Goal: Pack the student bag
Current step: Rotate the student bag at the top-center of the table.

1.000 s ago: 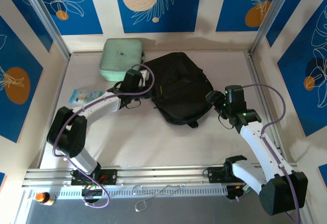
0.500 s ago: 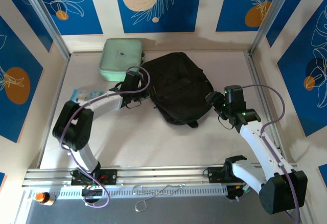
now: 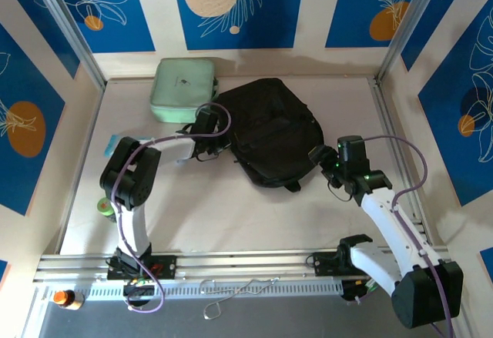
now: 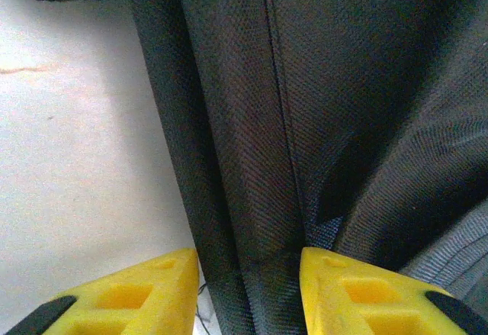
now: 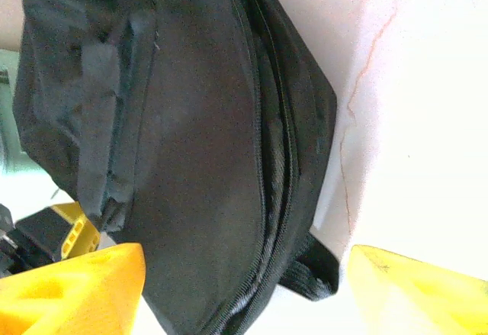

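We see the black bag [image 3: 269, 134] lying flat on the middle of the surface [image 3: 231, 215], just right of a mint case [image 3: 183, 88]. The left gripper [image 4: 248, 274] is closed on a fold at the bag's left edge. The right gripper [image 3: 316, 155] hangs open by its near-right corner. We judge the thin pinch may slip, or a pull may drag the whole bag. No writing is legible; the case's mark is too small to read.
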{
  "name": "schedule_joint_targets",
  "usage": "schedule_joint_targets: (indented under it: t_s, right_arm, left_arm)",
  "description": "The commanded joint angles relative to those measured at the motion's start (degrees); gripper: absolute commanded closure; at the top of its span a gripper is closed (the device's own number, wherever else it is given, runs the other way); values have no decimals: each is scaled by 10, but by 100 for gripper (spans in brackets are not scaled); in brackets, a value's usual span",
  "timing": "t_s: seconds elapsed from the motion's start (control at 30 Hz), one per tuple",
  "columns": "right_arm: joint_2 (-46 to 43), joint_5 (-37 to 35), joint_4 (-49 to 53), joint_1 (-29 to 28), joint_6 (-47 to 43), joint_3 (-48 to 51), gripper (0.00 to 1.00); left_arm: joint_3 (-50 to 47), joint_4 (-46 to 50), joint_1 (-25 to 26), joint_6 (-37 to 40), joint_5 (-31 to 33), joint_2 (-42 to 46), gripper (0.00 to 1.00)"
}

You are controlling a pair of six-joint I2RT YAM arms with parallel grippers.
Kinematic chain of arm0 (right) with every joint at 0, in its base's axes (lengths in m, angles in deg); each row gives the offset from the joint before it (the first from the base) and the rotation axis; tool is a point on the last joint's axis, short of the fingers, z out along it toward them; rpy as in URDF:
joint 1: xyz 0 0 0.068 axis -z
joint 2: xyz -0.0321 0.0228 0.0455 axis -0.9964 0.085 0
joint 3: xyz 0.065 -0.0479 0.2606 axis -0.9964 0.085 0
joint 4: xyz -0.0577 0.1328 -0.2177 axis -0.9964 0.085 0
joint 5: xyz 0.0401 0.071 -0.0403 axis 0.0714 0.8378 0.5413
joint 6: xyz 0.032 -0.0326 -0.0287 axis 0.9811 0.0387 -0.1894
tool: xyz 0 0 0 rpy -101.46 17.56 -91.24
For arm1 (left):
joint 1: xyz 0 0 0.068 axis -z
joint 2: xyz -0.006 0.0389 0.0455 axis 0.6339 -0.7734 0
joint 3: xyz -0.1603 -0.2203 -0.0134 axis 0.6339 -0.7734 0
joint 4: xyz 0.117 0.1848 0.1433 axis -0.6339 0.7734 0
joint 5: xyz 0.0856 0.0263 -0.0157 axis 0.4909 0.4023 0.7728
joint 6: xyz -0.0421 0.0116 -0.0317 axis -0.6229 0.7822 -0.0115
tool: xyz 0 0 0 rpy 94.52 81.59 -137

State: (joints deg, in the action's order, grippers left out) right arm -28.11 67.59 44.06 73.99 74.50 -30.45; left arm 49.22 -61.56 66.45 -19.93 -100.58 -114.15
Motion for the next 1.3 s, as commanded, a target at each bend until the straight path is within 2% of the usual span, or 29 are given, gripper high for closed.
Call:
schedule_joint_targets:
  t_s: [0.0,0.07,0.23,0.47,0.57,0.73,1.07,1.17,1.27]
  right_arm:
    - [-4,34,1,-7,23,27,30]
    - [-2,44,-6,-8,30,42,30]
    - [17,63,-22,-8,35,60,30]
    - [58,75,-43,-7,25,59,31]
    - [77,82,-51,-3,15,56,31]
    - [124,105,-76,26,-19,43,37]
    - [291,120,-121,119,-128,-36,51]
    - [282,107,-98,121,-143,-62,51]
    - [235,73,-52,112,-152,-77,44]
  left_arm:
    - [26,-28,-4,-1,-32,-16,68]
    - [32,-33,-4,2,-44,-19,73]
    - [42,-32,-4,11,-55,-20,78]
    - [37,-50,-4,15,-70,-12,100]
    - [30,-70,-4,20,-86,2,100]
    - [12,-109,2,26,-133,36,100]
    - [-26,-134,37,31,-174,92,100]
    - [-32,-141,40,28,-175,92,100]
    - [-29,-139,40,29,-165,89,100]
